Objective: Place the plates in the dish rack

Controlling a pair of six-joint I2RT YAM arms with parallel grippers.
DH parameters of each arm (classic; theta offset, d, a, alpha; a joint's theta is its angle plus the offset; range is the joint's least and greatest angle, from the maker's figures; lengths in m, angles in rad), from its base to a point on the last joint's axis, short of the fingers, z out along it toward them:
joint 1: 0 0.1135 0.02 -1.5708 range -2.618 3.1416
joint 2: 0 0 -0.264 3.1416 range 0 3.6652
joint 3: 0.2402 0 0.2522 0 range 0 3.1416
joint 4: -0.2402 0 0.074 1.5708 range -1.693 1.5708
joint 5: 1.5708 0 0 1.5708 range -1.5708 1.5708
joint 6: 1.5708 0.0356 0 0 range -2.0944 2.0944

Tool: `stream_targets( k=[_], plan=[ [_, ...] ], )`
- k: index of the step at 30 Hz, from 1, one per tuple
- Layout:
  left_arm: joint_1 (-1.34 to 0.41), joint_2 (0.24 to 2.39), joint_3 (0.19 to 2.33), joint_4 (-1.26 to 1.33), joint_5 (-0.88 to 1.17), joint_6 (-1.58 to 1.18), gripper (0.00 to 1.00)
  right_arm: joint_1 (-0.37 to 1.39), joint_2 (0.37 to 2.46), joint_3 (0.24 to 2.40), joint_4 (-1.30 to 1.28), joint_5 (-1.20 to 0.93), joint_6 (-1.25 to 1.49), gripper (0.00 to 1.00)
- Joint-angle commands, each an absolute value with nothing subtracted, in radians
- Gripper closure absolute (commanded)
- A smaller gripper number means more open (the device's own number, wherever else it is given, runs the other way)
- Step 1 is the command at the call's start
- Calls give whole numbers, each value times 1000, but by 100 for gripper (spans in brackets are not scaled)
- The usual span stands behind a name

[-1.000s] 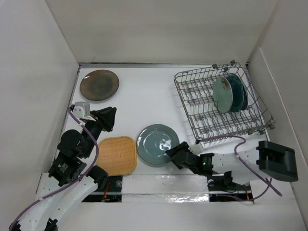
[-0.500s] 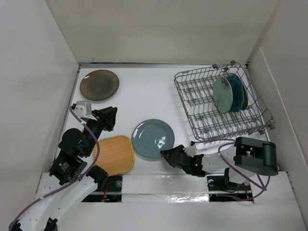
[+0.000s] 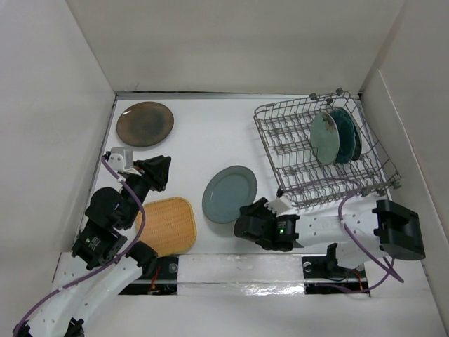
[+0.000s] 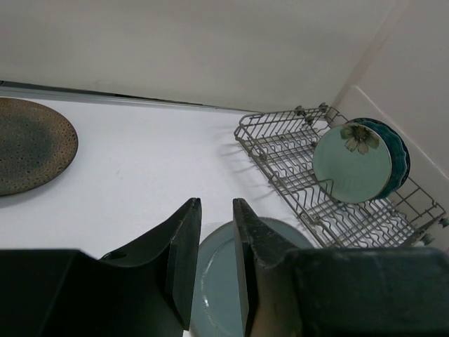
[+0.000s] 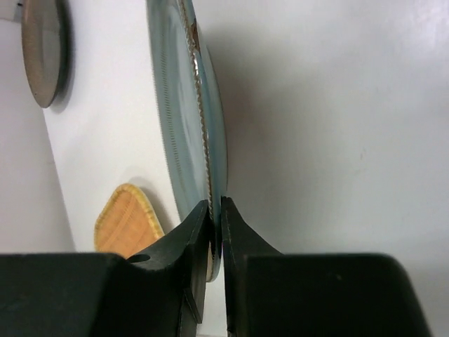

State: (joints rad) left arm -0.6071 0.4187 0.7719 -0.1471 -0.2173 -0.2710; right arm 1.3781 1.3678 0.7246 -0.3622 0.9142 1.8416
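The right gripper (image 5: 216,210) is clamped on the rim of the grey-blue plate (image 5: 179,105), one finger pressed to each face in the wrist view. Seen from overhead, that plate sits tilted at the centre of the frame, with its lower-right edge in the gripper. Just to its lower left, the tan woven plate (image 3: 167,225) lies flat on the white worktop (image 3: 203,140). The left gripper (image 4: 215,205) hangs over the worktop at the left of the overhead frame, a narrow gap between its fingers and nothing in it. The dark brown plate (image 3: 145,123) lies flat in the upper left corner. The dish rack (image 3: 280,133) stands at the upper right, where the white floral plate (image 3: 324,138) and the teal plate (image 3: 349,133) stand on edge close together towards its right end.
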Motion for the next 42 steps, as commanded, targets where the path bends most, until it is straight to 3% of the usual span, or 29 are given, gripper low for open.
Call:
stream_targets(
  k=[1,3,6,12,22,26,33,42],
  plan=[
    [-611,419,764,-95,-218,-270,78,1358,1335,834,-558,1184,1566,100],
    [-611,420,761,-89,-222,-268,77,1342,1304,885,-510,1225,1426,100],
    [-611,436,768,-104,-232,-268,78,1292,1250,893,-126,1191,838,100],
    [-611,448,767,-104,-242,-267,77,1100,1168,963,105,858,447,100],
    [-611,426,761,-92,-233,-264,76,836,1026,1173,54,631,174,100],
    [-611,426,770,-103,-241,-264,76,605,997,1221,22,586,123,100],
    [-611,420,767,-97,-209,-262,75,278,1066,1258,-14,364,86,100],
    [-611,411,768,-94,-189,-264,75,87,1146,1206,89,72,-58,100]
  ],
)
